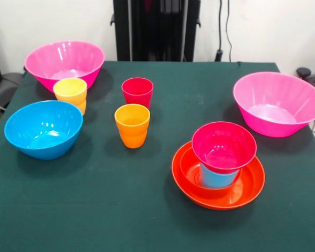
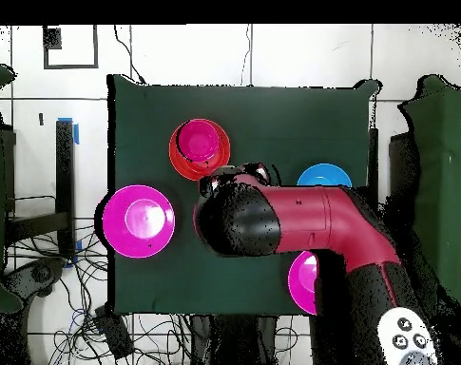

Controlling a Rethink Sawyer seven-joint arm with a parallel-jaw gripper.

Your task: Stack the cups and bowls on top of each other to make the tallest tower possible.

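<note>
In the front view a crimson bowl sits on a blue cup that stands in the wide shallow orange bowl at the near right. A red cup and an orange cup stand apart at the middle. A yellow cup stands on the table between the left pink bowl and the blue bowl. A blue bowl stands at the left. Two pink bowls stand far left and right. The gripper barely shows at the top edge of the front view, and shows in the overhead view, at the arm's end beside the stack.
The red arm crosses the overhead view and hides the cups at the middle of the green table. One pink bowl and the blue bowl show there. The other pink bowl is half hidden.
</note>
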